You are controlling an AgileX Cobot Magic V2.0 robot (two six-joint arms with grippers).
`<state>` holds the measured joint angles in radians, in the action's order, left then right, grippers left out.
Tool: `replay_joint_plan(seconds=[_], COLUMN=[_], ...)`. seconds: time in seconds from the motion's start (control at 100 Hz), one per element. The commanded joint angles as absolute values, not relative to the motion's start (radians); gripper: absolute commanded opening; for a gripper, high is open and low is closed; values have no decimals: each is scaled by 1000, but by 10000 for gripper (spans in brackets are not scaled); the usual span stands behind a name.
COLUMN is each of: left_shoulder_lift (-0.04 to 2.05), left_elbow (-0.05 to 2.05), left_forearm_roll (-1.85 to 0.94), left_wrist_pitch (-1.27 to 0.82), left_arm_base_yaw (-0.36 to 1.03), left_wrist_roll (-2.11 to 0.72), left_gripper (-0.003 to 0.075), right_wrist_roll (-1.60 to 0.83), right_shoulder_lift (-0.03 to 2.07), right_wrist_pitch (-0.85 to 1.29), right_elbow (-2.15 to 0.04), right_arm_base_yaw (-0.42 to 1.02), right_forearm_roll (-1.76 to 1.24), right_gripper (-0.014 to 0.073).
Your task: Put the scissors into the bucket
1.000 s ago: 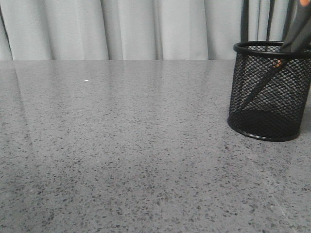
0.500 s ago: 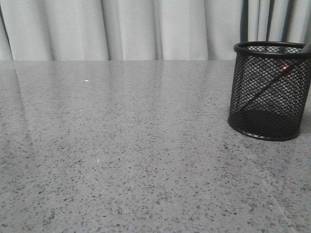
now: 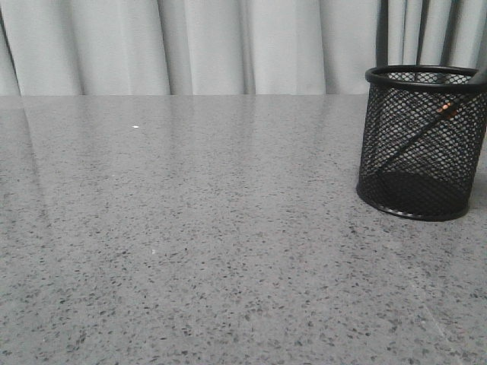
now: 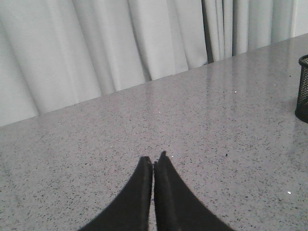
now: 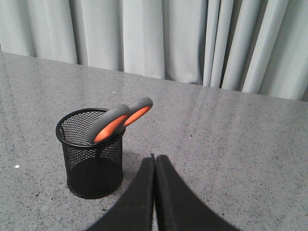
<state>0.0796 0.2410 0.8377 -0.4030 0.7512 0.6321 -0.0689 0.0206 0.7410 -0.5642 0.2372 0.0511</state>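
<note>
The black wire-mesh bucket (image 3: 422, 144) stands upright at the far right of the grey table (image 3: 190, 228). The scissors (image 3: 426, 129) lean inside it, blades down, dimly seen through the mesh. In the right wrist view the bucket (image 5: 91, 163) holds the scissors (image 5: 118, 122), whose grey handle loops lined in orange stick out over the rim. My right gripper (image 5: 154, 158) is shut and empty, apart from the bucket and beside it. My left gripper (image 4: 154, 160) is shut and empty over bare table; a sliver of the bucket (image 4: 303, 86) shows at that view's edge.
Pale grey curtains (image 3: 190, 46) hang behind the table's far edge. The bucket stands near the table's back right part. No other object shows on the speckled tabletop.
One second ago the scissors' handles and something dark stood above the bucket's rim at the front view's top right. Now the scissors have sunk lower into the bucket and that area holds nothing.
</note>
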Motion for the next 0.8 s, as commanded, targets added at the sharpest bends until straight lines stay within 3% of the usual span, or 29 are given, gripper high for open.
replay_joint_plan(seconds=[0.0, 0.79], left_shoulder_lift=[88, 86], left_elbow=[267, 189], left_forearm_roll=[863, 974], left_wrist_pitch=[-333, -341], left_arm_base_yaw=[749, 729], left_wrist_roll=[644, 644], left_gripper=[-20, -20], right_wrist_roll=[-77, -77], right_shoulder_lift=[31, 31], right_wrist_pitch=[626, 630], right_elbow=[-580, -580], right_arm_base_yaw=[233, 233], right_forearm_roll=[71, 69], right_gripper=[-50, -50])
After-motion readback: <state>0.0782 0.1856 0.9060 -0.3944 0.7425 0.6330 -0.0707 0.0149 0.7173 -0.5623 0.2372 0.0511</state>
